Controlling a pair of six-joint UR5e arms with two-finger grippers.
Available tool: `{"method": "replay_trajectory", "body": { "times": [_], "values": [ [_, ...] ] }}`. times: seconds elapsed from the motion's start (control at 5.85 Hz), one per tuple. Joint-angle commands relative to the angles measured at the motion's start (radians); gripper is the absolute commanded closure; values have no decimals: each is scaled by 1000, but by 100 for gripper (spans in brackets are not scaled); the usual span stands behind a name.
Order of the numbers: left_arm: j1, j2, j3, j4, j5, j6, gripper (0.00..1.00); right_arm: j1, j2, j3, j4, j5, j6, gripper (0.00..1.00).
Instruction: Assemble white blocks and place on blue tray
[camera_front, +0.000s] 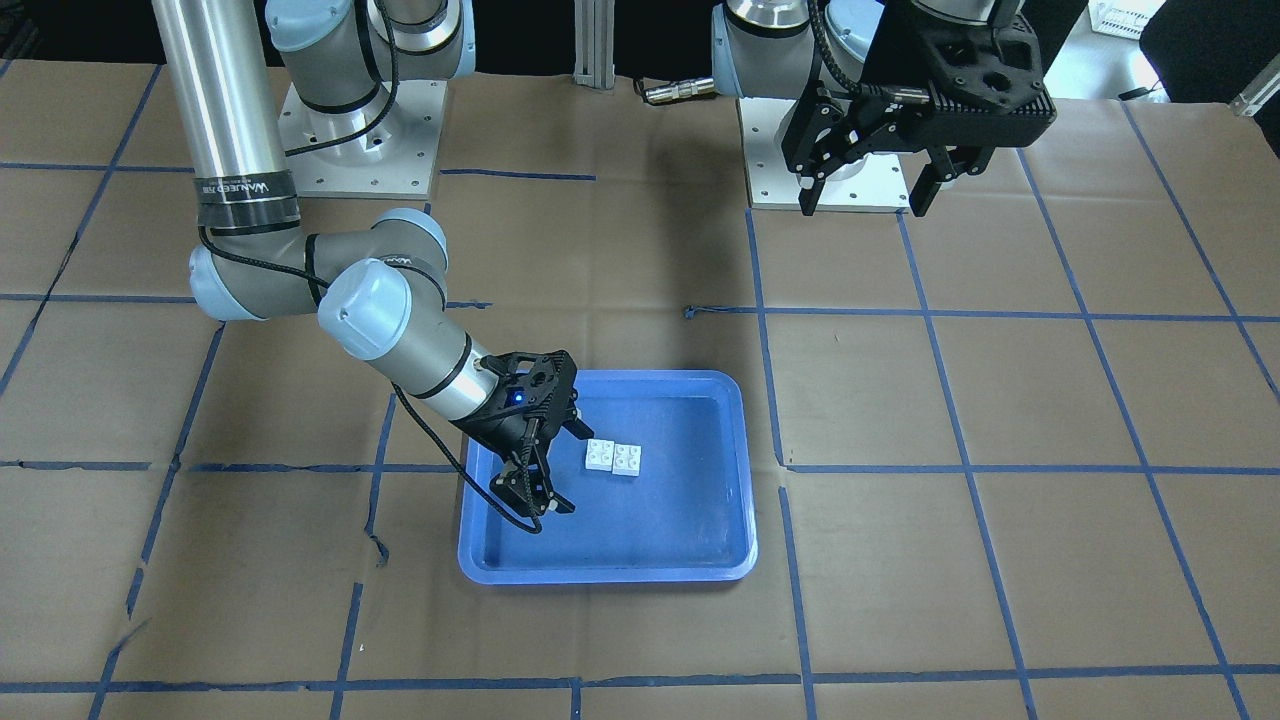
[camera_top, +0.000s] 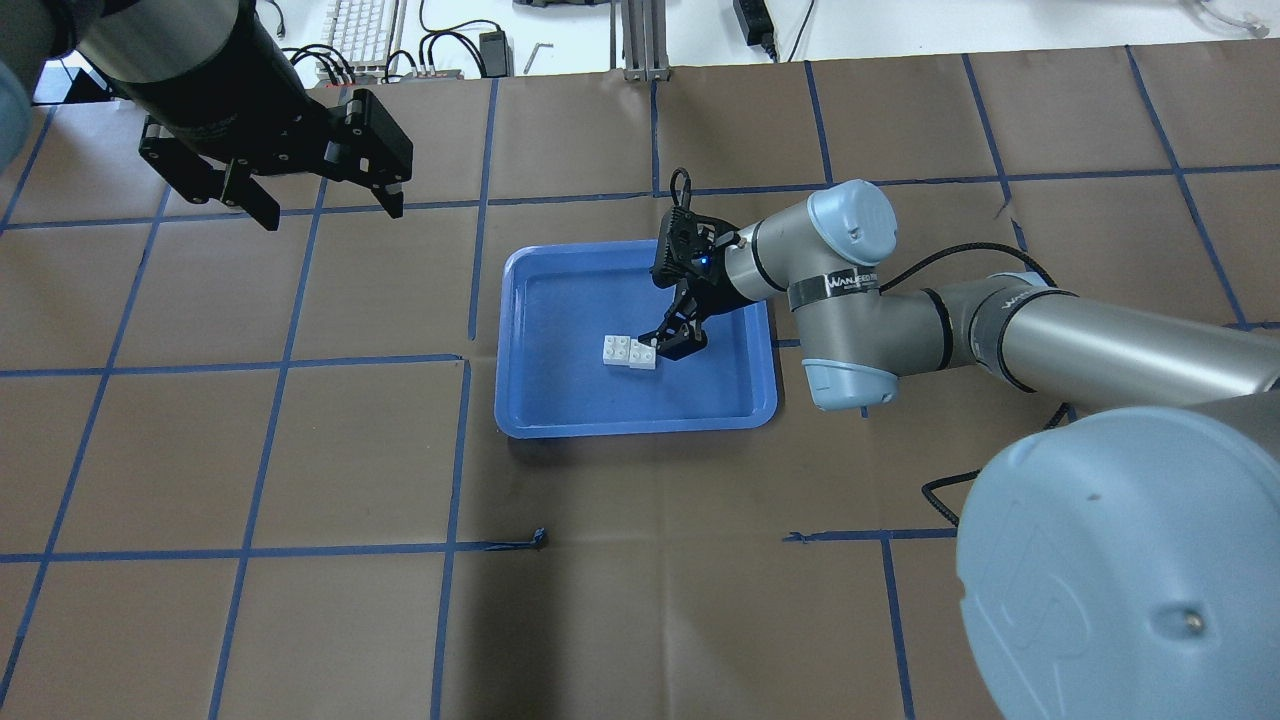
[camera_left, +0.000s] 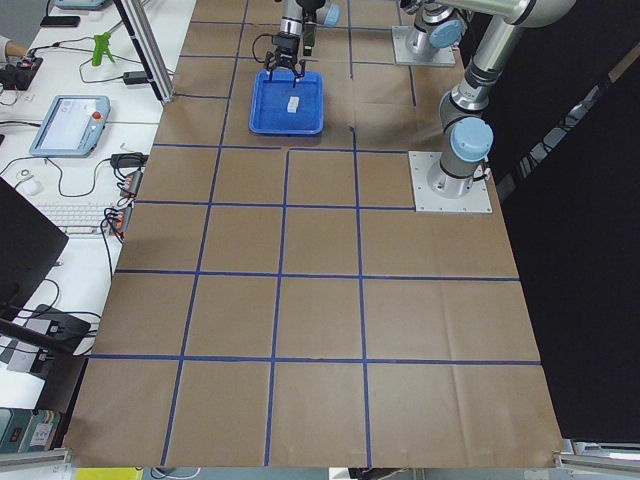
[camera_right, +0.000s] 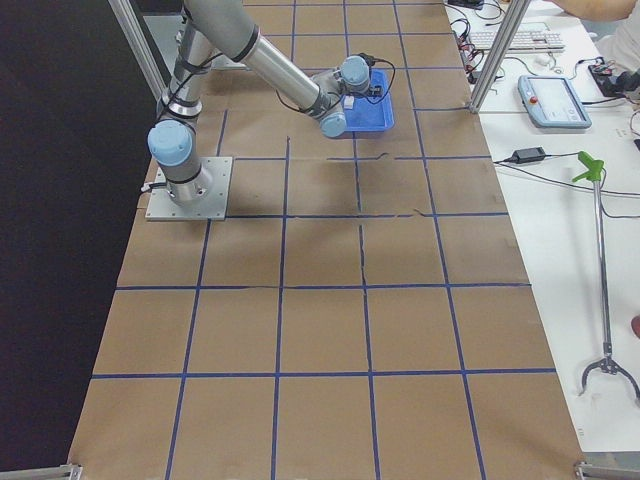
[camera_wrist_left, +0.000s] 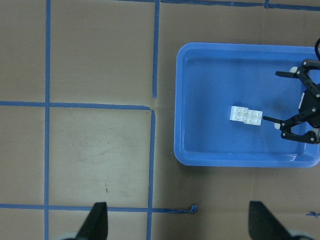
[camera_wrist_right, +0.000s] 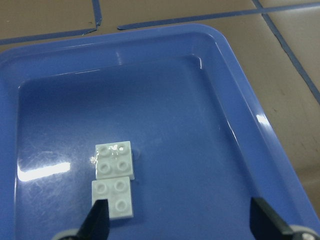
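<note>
Plainly saw white blocks (camera_front: 613, 457) touching in the blue tray (camera_front: 600, 578). From the front, found right gripper (camera_front: 565, 465) spread apart at their 9 o'clock, left gripper (camera_front: 866, 205) spread too, far at 1 o'clock.

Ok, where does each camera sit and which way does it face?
Overhead: behind the robot, looking forward and down; left gripper at left, right arm over the blue tray.
Front-facing: across the table, facing the robot; bases on top, sides mirrored.
Exterior left: table end, looking along it; left arm near, tray far.
Exterior right: opposite end; right arm near.
Left wrist: high, looking down; own fingers, right gripper, white blocks.
Right wrist: low, angled into the tray; own fingers, blocks close.
Both wrists share the blocks.
</note>
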Motion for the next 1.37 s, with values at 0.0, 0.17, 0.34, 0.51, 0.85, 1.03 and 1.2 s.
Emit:
{"method": "replay_trajectory", "body": {
  "times": [0.0, 0.17, 0.34, 0.51, 0.85, 1.03, 1.2],
  "values": [
    [0, 0, 0, -3, 2, 0, 1, -3, -120, -4, 194, -182, 192, 0],
    [0, 2, 0, -3, 2, 0, 1, -4, -165, -4, 287, -246, 255, 0],
    [0, 2, 0, -3, 2, 0, 1, -9, -203, -4, 343, -286, 273, 0],
    [0, 2, 0, 0, 0, 0, 1, -7, -217, -4, 353, -351, 384, 0],
    [0, 2, 0, -1, 0, 0, 1, -12, -284, -6, 459, -460, 624, 0],
    [0, 2, 0, 0, 0, 0, 1, -13, -318, -6, 527, -510, 741, 0],
    [0, 2, 0, -1, 0, 0, 1, -18, -353, -30, 619, -548, 864, 0]
  ]
}}
